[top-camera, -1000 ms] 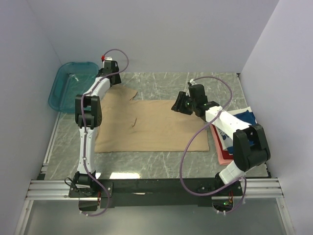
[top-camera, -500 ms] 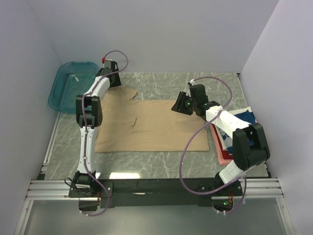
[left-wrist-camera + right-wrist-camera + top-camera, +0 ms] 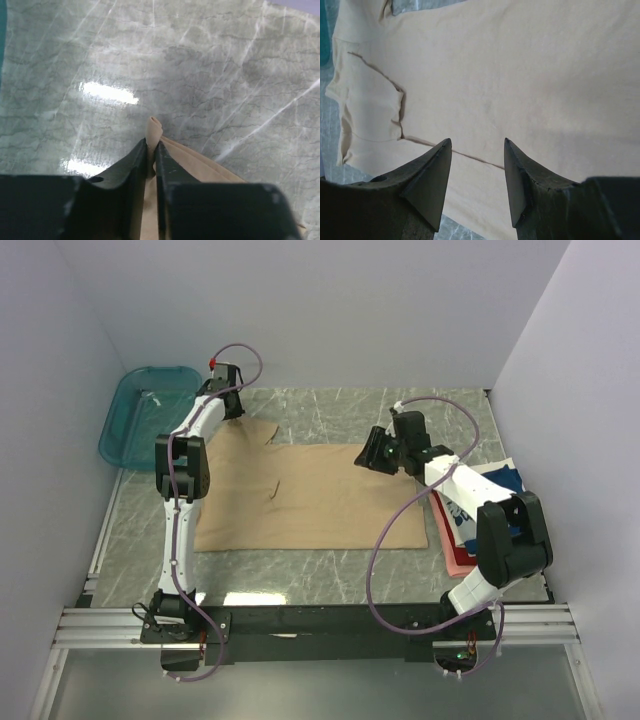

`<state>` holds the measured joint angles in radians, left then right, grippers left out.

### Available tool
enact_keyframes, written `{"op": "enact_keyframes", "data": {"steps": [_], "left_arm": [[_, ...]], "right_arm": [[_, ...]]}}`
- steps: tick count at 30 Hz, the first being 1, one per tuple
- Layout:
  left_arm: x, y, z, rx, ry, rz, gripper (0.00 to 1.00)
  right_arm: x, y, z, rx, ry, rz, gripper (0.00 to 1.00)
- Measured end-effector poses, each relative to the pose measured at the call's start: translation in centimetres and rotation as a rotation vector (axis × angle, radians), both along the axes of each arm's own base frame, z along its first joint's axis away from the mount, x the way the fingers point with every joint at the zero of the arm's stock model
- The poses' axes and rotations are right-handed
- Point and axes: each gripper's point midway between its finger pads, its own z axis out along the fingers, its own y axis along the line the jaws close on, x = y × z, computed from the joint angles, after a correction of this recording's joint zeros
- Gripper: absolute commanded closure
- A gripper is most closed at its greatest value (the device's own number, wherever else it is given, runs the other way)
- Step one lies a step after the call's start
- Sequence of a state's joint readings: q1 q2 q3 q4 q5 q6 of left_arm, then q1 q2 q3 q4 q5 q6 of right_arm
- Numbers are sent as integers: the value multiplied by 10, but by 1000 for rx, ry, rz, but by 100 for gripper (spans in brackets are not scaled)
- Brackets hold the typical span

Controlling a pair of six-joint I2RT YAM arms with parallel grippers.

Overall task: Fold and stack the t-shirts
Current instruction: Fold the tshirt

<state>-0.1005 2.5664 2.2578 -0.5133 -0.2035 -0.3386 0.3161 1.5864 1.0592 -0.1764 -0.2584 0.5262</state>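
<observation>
your L tool (image 3: 152, 146) clenching a far-left corner fold of the tan t-shirt (image 3: 320, 502), shirt lying spread flat mid tabletop (image 3: 340, 408), your R tool (image 3: 476, 145) hovering released over its far-right part, navy & red t-shirts (image 3: 487, 488) sitting at tabletop's R edge

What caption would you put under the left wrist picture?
The left gripper pinches a fold of the tan shirt on the table.

Bright, even overhead light, white glare on the marble table (image 3: 107, 93), soft shadows.
</observation>
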Motion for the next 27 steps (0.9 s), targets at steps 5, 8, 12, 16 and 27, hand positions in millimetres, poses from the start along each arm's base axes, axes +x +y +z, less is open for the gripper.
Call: {"op": "enact_keyframes", "data": {"steps": [5,8,12,16,27], "left_arm": [[1,-3,1,-13,-16,-9,90],[1,-5,2,-28,-26,-13,91],[-5,-7,3,-48,-31,-18,95],[-12,-10,5,-69,-28,-28,97],[-8,-22,23,-132,-72,-55,99]], "right_arm": [[5,-17,-4,-32,16,-57,47],[17,-38,-9,-58,33,-129,47],[34,-77,-22,-90,71,-244,46],[52,-109,-36,-93,117,-338,46],[101,-135,-52,-112,167,-448,47]]}}
